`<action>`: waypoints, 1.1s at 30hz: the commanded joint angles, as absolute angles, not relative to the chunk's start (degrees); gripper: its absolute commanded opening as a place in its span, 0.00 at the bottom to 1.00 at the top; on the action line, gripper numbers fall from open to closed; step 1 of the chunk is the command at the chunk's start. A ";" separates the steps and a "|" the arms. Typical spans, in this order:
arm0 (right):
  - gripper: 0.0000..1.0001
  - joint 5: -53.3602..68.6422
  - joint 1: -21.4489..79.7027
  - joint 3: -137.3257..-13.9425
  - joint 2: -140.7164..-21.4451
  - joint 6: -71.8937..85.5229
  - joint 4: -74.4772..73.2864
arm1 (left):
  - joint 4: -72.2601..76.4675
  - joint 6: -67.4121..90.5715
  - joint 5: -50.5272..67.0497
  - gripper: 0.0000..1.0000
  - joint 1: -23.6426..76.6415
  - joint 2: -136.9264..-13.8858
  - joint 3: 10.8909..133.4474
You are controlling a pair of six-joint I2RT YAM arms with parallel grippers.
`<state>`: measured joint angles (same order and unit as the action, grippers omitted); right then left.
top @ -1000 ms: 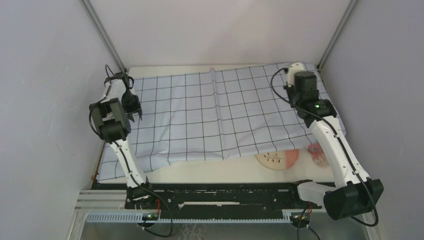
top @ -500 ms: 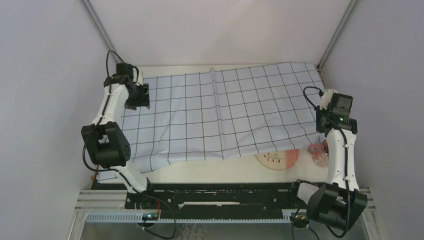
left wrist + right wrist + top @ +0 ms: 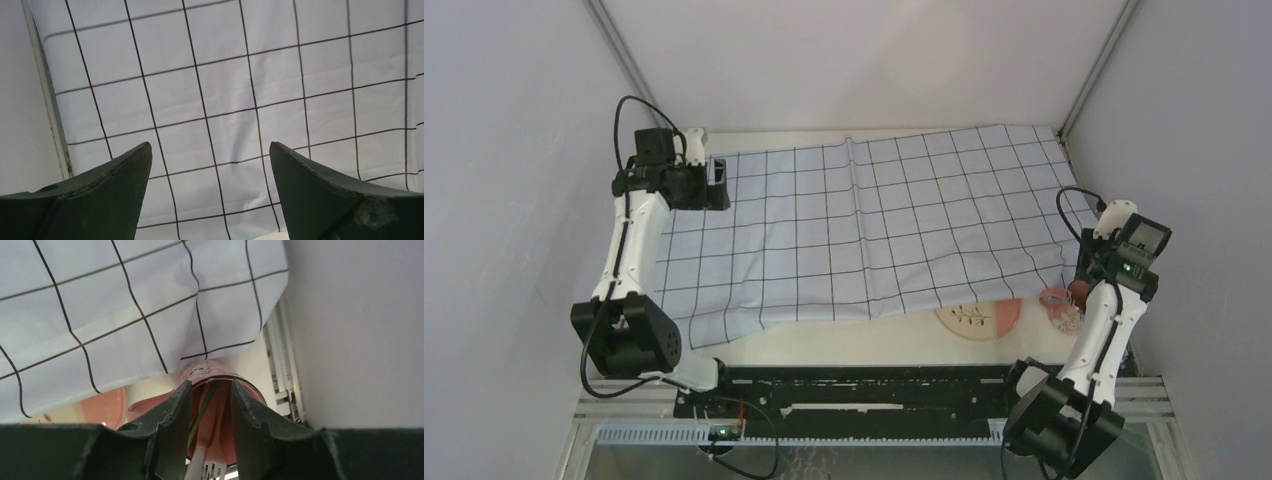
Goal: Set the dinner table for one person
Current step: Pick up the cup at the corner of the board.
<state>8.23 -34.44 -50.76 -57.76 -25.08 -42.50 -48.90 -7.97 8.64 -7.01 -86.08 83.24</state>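
Note:
A pale-blue gridded cloth [image 3: 864, 230] covers most of the cream dinner table [image 3: 844, 345]. My left gripper [image 3: 720, 185] hovers over the cloth's far left corner. In the left wrist view it [image 3: 209, 146] is wide open, with only cloth [image 3: 225, 90] beneath. My right gripper [image 3: 1086, 285] is at the near right edge. In the right wrist view it [image 3: 210, 384] is partly open above a pink cup [image 3: 207, 372] holding a white fork [image 3: 215, 471] and other utensils. The jaws grip nothing.
A pink patterned plate [image 3: 979, 317] lies half under the cloth's near edge, with a small pink round piece [image 3: 1057, 306] beside it. In the right wrist view the plate [image 3: 102, 407] is left of the cup. The booth wall [image 3: 360, 330] is close on the right.
The left arm reached from the cloth's left edge to its far left corner and its jaws opened wide. The right arm drew back from the far right corner to above the cup, jaws widening.

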 commanded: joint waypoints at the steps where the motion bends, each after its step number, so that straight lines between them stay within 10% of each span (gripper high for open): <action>1: 0.43 10.74 -35.09 -52.37 -53.46 -26.49 -38.61 | -43.44 -10.32 13.46 0.92 -6.91 -79.88 81.69; 33: 0.45 8.80 -34.70 -46.09 -56.41 -28.35 -48.54 | -46.41 -11.71 14.90 0.93 -4.88 -85.05 84.27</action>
